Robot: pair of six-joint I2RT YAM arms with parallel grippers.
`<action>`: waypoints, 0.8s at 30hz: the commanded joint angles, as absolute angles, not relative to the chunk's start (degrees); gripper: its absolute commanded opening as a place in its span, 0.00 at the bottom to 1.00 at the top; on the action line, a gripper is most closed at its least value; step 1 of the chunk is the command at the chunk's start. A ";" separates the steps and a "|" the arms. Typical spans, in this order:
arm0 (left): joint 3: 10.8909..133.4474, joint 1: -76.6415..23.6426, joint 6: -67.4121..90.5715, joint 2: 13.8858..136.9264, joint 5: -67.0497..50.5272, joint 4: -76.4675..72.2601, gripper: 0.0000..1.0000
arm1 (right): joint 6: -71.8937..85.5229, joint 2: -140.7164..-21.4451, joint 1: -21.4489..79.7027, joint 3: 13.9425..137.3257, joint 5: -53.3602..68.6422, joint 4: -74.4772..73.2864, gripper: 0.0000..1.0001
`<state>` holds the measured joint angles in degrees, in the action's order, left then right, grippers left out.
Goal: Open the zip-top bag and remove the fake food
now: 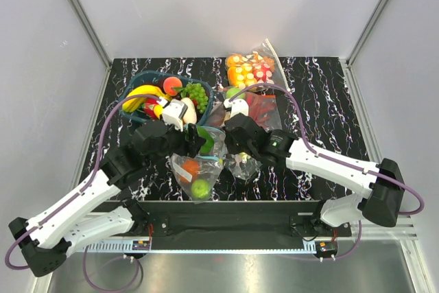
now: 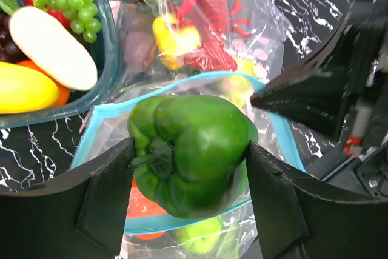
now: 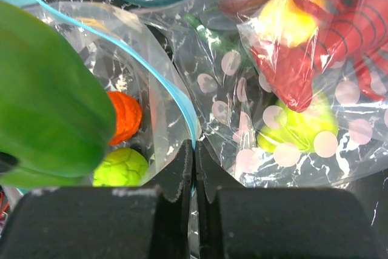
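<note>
The zip-top bag (image 1: 180,169) lies open at the table's near middle, its teal zipper strip (image 2: 100,122) spread wide. My left gripper (image 1: 203,141) is shut on a glossy green bell pepper (image 2: 194,150) and holds it just above the bag's mouth. My right gripper (image 3: 194,150) is shut on the bag's teal edge (image 3: 151,59) on the right side. An orange piece (image 3: 124,116) and a yellow-green round fruit (image 3: 121,168) lie inside the bag; they also show in the top view, the orange piece (image 1: 191,167) above the green fruit (image 1: 200,188).
A teal basket (image 1: 140,77) at the back left holds a banana, grapes and other fake food. A larger clear bag with a red toy lobster lies right of the grippers. A small bag of orange and red-white pieces (image 1: 250,70) lies behind it.
</note>
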<state>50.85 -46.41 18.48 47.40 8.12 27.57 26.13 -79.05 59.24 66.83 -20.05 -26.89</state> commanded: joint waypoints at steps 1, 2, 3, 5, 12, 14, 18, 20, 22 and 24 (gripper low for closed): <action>53.87 -46.58 18.90 48.77 9.93 26.81 0.55 | 27.16 -78.05 58.97 65.57 -20.48 -26.72 0.04; 54.22 -46.50 18.90 48.87 10.11 26.55 0.55 | 27.42 -77.79 58.97 65.31 -20.57 -26.72 0.04; 54.66 -46.49 18.72 49.04 10.63 26.28 0.55 | 27.51 -77.26 59.06 64.69 -20.48 -26.81 0.04; 56.94 -46.41 18.28 48.96 11.33 25.75 0.55 | 27.69 -76.82 58.97 64.07 -21.18 -27.86 0.04; 66.53 -40.27 15.65 52.02 11.52 24.17 0.56 | 28.04 -72.08 58.97 61.53 -25.22 -33.04 0.05; 67.76 -34.93 15.82 54.91 10.38 23.73 0.56 | 28.12 -70.41 58.98 61.44 -26.63 -34.54 0.05; 67.50 -28.14 16.87 59.57 13.43 21.98 0.56 | 28.39 -68.38 58.97 61.09 -27.86 -35.77 0.05; 67.41 -26.64 16.26 61.78 15.55 20.13 0.57 | 28.39 -67.77 59.06 60.91 -28.04 -35.95 0.05; 67.67 -24.97 15.39 65.37 17.22 18.56 0.57 | 28.39 -67.50 59.06 60.82 -27.86 -36.03 0.05; 67.41 -23.82 14.86 67.93 18.28 16.97 0.57 | 28.22 -67.50 58.97 60.82 -27.60 -35.77 0.05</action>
<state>66.92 -25.15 16.45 65.63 14.48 22.57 27.44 -68.60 59.24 61.01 -25.04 -35.77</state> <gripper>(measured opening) 0.704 0.053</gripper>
